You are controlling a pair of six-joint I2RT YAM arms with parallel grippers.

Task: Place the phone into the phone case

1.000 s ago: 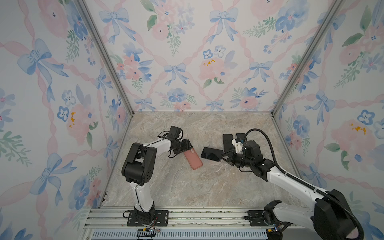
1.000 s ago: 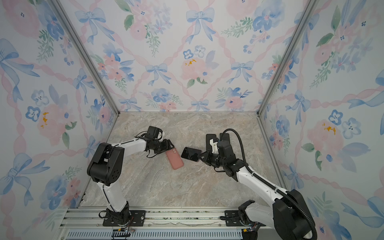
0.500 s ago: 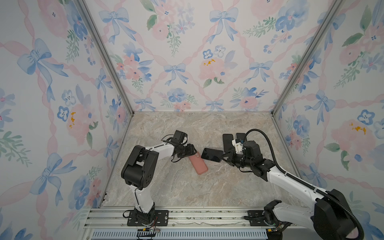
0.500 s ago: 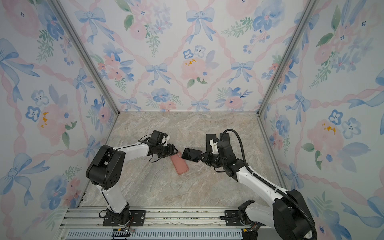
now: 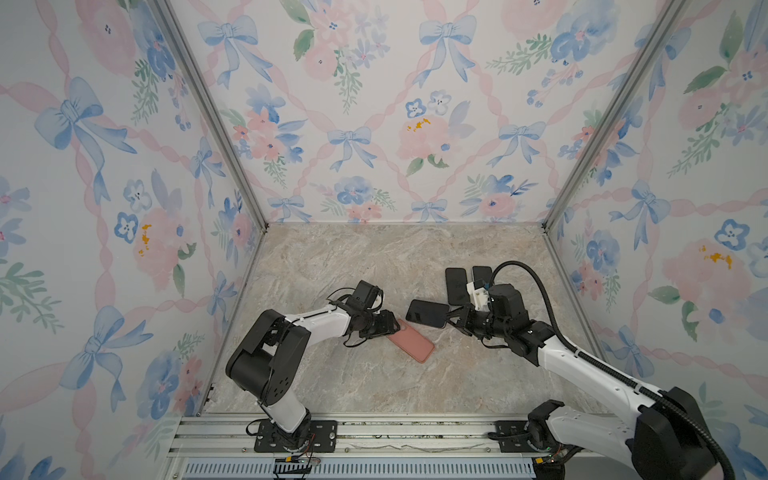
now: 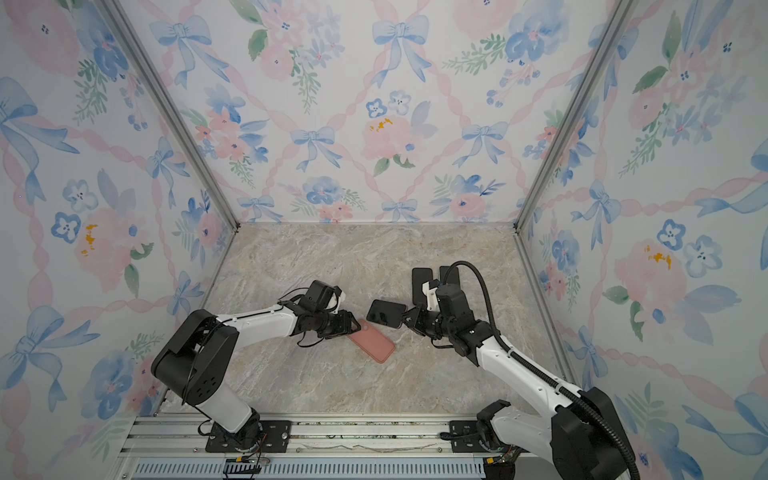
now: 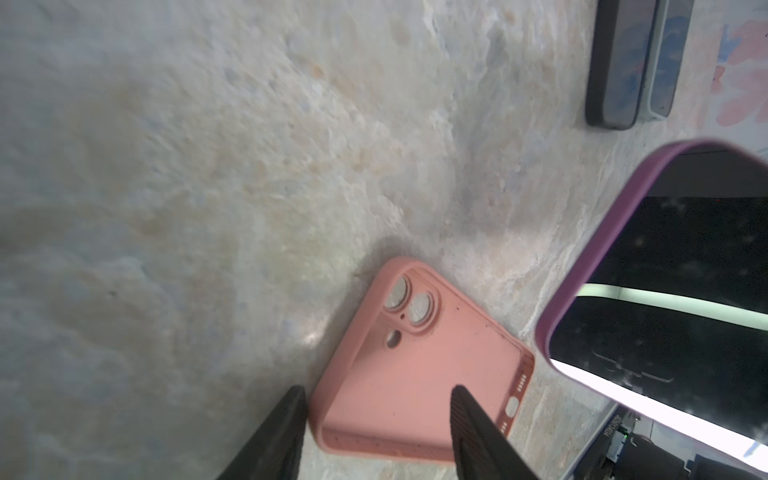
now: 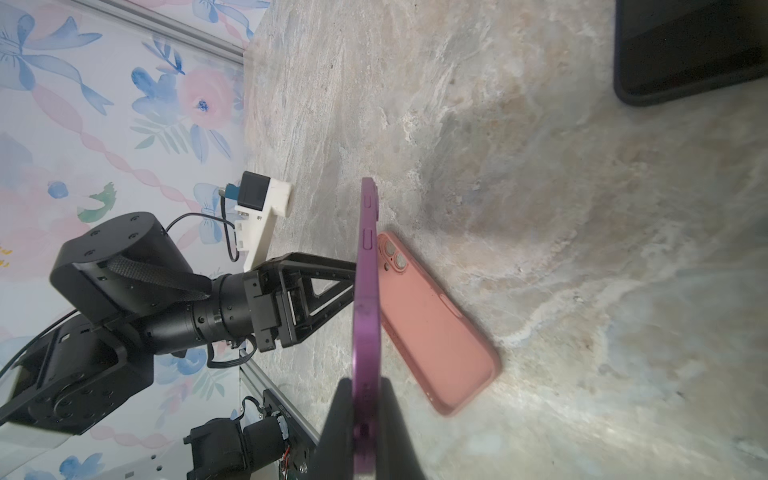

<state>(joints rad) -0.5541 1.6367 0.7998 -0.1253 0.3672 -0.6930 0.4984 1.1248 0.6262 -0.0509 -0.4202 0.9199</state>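
Marbled tabletop point(image 5: 374, 257): salmon-pink case point(image 7: 415, 374), hollow upward, at parted left fingers point(image 7: 478, 436); purple-rimmed phone point(image 8: 365, 291) tight between right fingers point(image 8: 343, 428).

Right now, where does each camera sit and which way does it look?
Top views: high in front, looking down on the marble table; both arms show.
Left wrist: on the left arm, facing the pink case; left tool fingers show.
Right wrist: on the right arm, facing the purple phone in the right tool.
Shared: all show case and phone.
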